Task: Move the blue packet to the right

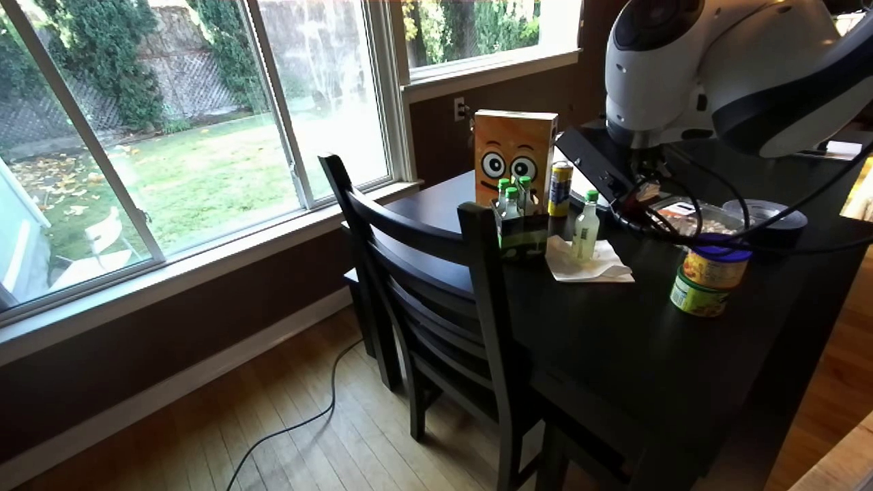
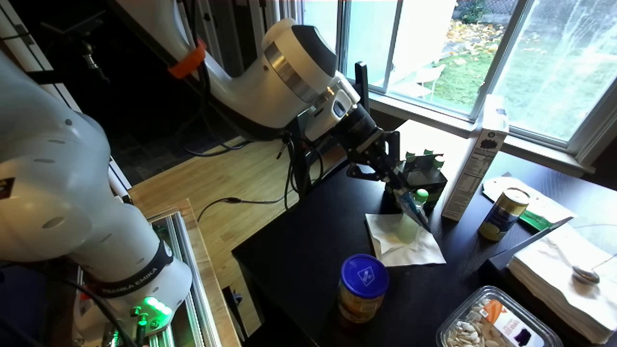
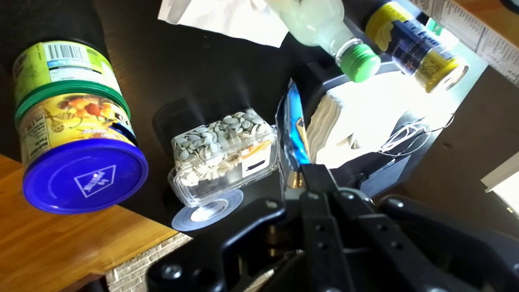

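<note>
The blue packet (image 3: pixel 298 125) hung over the worktop (image 2: pixel 313 231), inward from the corner where the edge by the robot base (image 2: pixel 132 270) met the edge by the chair (image 1: pixel 492 314). The gripper (image 2: pixel 395 180) had its jaws clamped on one end, and the other slanted down near the green-capped bottle (image 1: pixel 586 228), which stood on a white napkin (image 2: pixel 414 255). In an exterior view packet and bottle overlapped; I could not tell whether they touched, or whether the lower tip met anything.

As I judged it, the pick-up was done, the carry was in hand and the setting-down remained. The next move called for drawing the packet past the bottle without toppling it, travelling rightward with the hold unbroken, then lowering before letting go. The sentence did not say from whose viewpoint right was meant.

Around this, the bottle carrier (image 2: pixel 429 180) stood nearer the chair-side edge, and the cereal box (image 1: pixel 515 146), with a yellow-and-blue can (image 1: pixel 560 189) near it, toward the edge nearest the window (image 2: pixel 554 72). The stacked tubs (image 3: pixel 73 121) stood near the robot-side edge. The clear box of seeds (image 3: pixel 221 140) and the napkin pile (image 2: pixel 554 279) lay farther from the chair-side edge.
</note>
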### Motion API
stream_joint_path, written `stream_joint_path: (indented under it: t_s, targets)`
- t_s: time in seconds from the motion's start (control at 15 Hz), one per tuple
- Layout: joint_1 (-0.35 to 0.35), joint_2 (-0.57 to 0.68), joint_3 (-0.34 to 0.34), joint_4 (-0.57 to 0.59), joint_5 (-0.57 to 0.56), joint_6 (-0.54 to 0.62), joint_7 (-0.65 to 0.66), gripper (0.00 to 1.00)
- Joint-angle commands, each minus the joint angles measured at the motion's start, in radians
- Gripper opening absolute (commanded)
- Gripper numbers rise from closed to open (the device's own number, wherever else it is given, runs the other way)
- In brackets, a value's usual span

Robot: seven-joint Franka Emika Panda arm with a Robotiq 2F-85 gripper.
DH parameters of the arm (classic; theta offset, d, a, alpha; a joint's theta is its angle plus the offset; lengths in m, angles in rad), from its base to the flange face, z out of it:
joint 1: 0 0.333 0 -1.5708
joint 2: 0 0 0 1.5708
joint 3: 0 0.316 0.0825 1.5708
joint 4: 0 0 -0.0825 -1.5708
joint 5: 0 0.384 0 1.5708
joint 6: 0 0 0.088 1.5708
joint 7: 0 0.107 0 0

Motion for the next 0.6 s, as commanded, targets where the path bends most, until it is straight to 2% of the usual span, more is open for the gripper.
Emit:
stream_joint_path:
  t_s: [0.0,0.53]
  targets:
    - [-0.014,0.012,-0.017,-0.011,-0.013,0.050,0.048,0.00]
    - [-0.068,0.013,-0.073,0.007,-0.070,0.176,0.048,0.00]
